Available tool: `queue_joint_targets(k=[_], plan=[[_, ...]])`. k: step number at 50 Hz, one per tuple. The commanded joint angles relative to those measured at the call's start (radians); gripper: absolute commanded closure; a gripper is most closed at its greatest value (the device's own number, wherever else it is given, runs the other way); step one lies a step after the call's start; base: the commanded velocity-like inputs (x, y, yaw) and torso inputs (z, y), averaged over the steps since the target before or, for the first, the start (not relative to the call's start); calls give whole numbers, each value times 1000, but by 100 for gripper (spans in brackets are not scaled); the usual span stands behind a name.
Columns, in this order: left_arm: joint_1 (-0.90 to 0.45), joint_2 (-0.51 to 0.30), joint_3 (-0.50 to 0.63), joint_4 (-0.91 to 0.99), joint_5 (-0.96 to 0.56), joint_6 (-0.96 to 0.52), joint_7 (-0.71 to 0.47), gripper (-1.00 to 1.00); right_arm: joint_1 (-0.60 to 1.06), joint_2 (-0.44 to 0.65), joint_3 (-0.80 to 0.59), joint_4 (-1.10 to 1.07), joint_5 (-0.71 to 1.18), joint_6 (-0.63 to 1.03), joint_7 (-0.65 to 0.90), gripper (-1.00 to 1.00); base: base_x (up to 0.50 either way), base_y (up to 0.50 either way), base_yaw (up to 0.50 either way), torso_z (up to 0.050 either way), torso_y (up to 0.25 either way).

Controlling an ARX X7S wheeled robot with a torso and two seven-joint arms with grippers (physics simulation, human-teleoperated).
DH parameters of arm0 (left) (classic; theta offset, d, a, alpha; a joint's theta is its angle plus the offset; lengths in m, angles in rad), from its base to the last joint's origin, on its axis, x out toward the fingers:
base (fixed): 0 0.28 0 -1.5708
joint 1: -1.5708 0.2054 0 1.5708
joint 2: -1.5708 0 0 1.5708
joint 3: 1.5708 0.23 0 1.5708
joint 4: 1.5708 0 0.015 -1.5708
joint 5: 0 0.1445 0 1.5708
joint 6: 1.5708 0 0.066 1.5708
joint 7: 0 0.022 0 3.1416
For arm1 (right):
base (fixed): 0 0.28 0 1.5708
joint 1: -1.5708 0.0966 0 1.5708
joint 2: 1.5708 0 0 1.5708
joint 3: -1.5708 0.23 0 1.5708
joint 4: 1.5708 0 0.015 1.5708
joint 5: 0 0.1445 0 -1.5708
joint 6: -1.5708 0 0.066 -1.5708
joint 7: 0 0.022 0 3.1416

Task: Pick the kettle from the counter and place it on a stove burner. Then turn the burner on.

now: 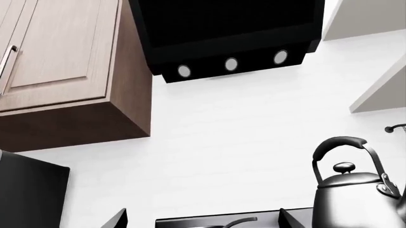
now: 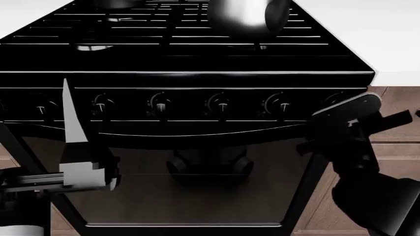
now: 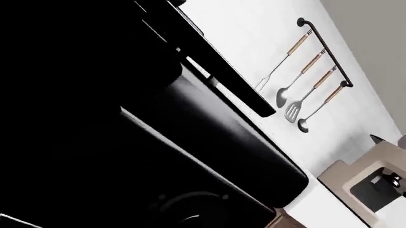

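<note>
The glossy dark-grey kettle (image 2: 244, 14) stands on the black grates at the back right of the range, over a stove burner (image 2: 256, 47) that is mostly hidden. In the left wrist view the kettle (image 1: 355, 194) rises to one side, untouched. My left gripper (image 1: 203, 222) is open, pointing up in front of the range's left side, with one pale finger (image 2: 71, 113) before the knob row. My right gripper (image 2: 336, 112) hangs close to the rightmost knob (image 2: 333, 100); its jaws are hidden. The right wrist view is partly dark range front with a knob (image 3: 190, 209), partly white wall with utensils. White counter (image 2: 394, 49) flanks the range.
A row of knobs (image 2: 222, 104) runs along the range front above the oven door (image 2: 196, 191). A small dark saucepan (image 2: 115, 4) sits at the back left. A black hood (image 1: 228, 38) and a wooden wall cabinet (image 1: 63, 71) hang overhead. A utensil rail (image 3: 314, 66) is on the wall.
</note>
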Motion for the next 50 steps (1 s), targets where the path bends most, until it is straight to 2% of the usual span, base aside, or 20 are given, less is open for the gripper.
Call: queue_joint_targets(k=[1,23,33,38,39,50], plan=[[-6,0,7,1,0,2,-3,-100,76,-44,-60,65,75,-3,-106,100,15,0,11,0,0],[-7,-4,11,-3,1,13,-2,-100,130,-69,-150,38,-2,105,-128,100,15,1,11,0,0],[-12,-9,15,4,3,12,-7,-100,142,-91,-234,37,-68,143,-161,100,15,1,12,0,0],[-20,-8,24,6,5,12,-10,-100,136,-69,-206,9,-40,132,-153,100,9,1,4,0,0],[-21,-8,26,6,5,12,-10,-100,134,-61,-197,-2,-33,128,-149,-100,11,0,6,0,0],[-35,-8,41,6,4,15,-13,-100,113,34,-135,-185,44,146,-66,-100,5,0,4,0,0]])
